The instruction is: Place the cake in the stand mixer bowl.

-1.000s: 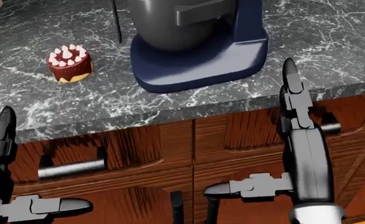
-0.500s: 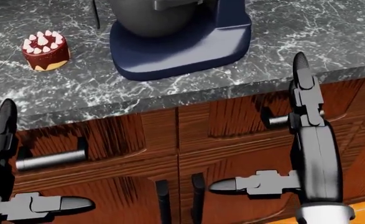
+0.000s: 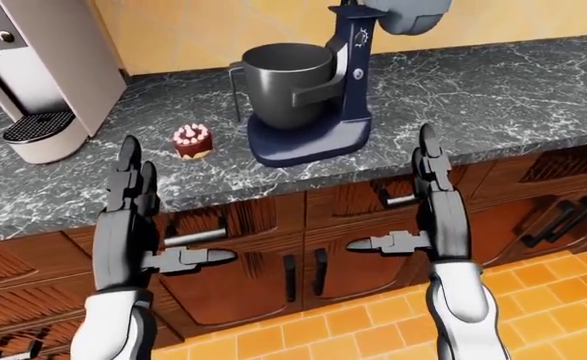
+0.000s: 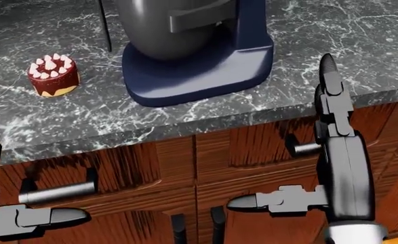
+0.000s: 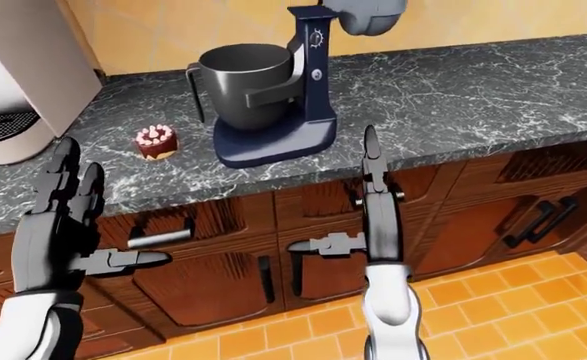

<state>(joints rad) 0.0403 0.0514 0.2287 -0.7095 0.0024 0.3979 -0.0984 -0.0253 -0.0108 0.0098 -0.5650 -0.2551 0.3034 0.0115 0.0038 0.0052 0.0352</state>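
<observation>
Both hands, left hand (image 3: 128,225) and right hand (image 3: 438,217), hang low in frame with fingers spread wide, holding nothing. A hasty reach could topple the cake (image 3: 191,141) (left of centre) beside the stand mixer bowl (image 3: 288,81).

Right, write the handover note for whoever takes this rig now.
Left hand: open, empty, held before the wooden cabinet fronts.
Right hand: open, empty, same height.
Small chocolate cake with white-pink topping: on the dark marble counter, apart from and left of the navy stand mixer.
Dark metal mixer bowl: seated in the mixer, open on top.
Done: nothing.
Left: grasp the cake, place it in the bowl.
</observation>
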